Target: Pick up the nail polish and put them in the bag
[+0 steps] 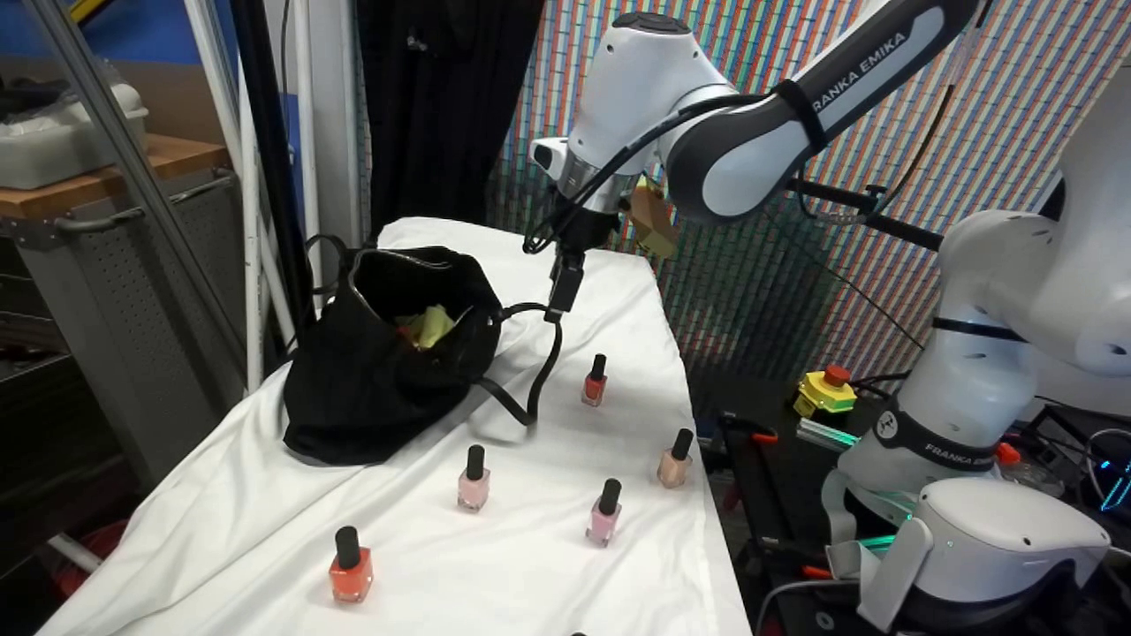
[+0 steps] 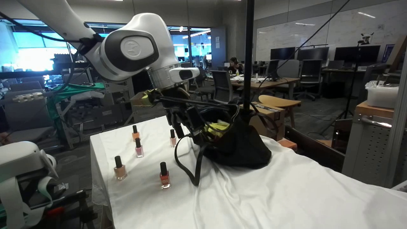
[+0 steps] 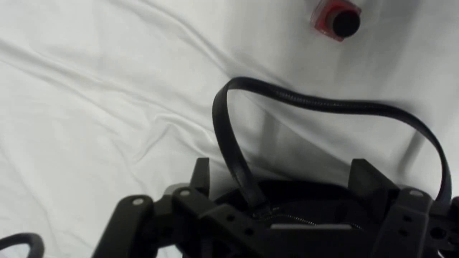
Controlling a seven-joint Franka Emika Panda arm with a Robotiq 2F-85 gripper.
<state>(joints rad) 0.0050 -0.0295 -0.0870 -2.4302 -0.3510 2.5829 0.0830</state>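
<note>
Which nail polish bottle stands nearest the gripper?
The deep red bottle, upright beside a loop handle of the bag, not touching it; no other bottle shows in the wrist view.

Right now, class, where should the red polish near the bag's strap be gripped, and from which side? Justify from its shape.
Probably by its black cap, coming straight down from above with the open end effector. The red polish stands upright with that slim cap pointing up, so it should fit between the jaws. The strap loops nearby, apart from it; avoid snagging it.
</note>
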